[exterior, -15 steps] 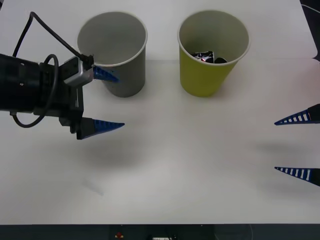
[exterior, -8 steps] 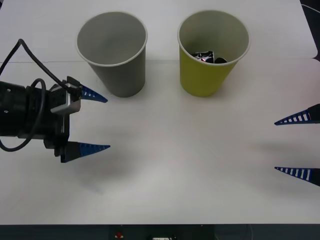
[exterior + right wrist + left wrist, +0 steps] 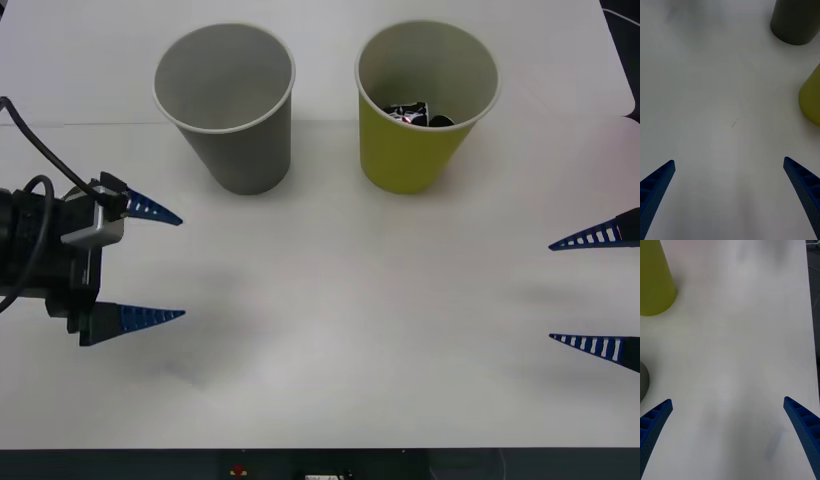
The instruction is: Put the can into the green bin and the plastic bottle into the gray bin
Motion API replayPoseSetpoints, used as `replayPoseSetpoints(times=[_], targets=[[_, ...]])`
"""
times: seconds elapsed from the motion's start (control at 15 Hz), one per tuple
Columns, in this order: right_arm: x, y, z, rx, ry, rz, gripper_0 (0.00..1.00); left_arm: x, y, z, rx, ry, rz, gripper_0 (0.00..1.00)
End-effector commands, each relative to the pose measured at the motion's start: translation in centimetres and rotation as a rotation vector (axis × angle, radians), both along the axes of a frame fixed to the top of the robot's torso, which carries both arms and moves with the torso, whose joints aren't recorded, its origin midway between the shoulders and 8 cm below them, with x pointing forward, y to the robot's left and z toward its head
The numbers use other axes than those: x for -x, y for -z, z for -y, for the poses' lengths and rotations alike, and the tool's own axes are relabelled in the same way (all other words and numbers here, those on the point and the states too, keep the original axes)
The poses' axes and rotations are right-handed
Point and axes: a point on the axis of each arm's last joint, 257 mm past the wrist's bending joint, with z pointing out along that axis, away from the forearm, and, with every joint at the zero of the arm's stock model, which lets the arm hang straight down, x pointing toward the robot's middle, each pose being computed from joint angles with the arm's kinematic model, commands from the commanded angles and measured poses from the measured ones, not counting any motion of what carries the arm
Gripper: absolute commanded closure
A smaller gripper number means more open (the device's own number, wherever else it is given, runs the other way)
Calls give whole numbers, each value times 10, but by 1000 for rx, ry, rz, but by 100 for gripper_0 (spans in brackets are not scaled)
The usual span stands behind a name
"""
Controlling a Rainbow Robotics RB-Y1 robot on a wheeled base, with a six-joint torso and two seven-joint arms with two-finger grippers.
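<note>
Can (image 3: pixel 412 113) lies at the bottom of the green bin (image 3: pixel 420 150), so we judge that half of the task done. We count one can, two bins and no bottle on the table (image 3: pixel 360 330); the gray bin (image 3: pixel 240 140), just beside the green one, shows nothing inside. Our left gripper (image 3: pixel 150 265) hovers well up near the table's left edge, fingers spread and empty. Our right gripper (image 3: pixel 595 290) waits at the right edge, likewise released, both apparently clear of the bins.

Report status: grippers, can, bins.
Left gripper open, empty, left of gray bin. Right gripper open, parked. Can in green bin.
</note>
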Motion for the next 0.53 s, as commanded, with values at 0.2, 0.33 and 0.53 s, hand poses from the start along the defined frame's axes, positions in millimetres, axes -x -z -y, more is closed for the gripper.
replayPoseSetpoints(times=[0.2,0.33,0.53], targets=[[0,0,0,0,0,0,0,8,4,-22,-8,-22,-3,0],[0,0,0,0,0,0,0,6,4,-32,-24,-24,35,0],[0,0,0,0,0,0,0,13,6,-39,-5,-45,9,0]])
